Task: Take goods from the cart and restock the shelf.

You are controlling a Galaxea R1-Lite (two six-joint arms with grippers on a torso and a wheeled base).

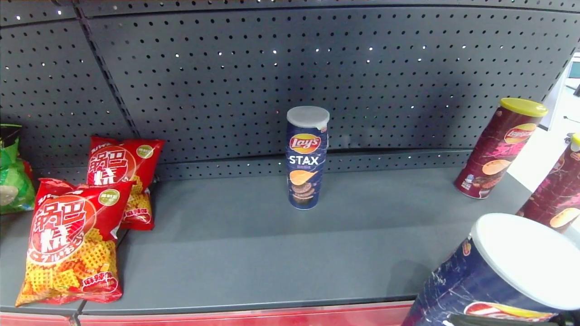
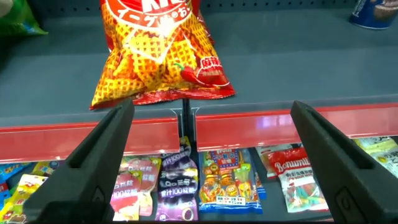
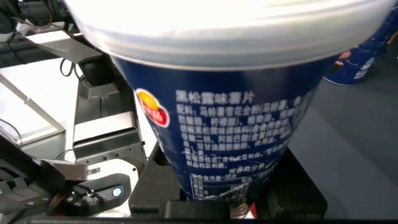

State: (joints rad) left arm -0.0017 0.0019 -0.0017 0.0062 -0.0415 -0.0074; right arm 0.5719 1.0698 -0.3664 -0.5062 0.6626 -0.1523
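Though dark gripper parts hide its base, the blue canister (image 3: 230,124) sits clamped in the right gripper (image 3: 236,208), and the frame edge cuts off its white lid. The left gripper (image 2: 211,112) hangs with fingers wide apart. Just beyond it, a red snack bag (image 2: 161,56) lies on the shelf (image 2: 298,56), its top cropped.

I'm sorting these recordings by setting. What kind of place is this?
Probably a shop: a pegboard-backed shelf with a red price rail, snack bags, chip cans, candy packets below.
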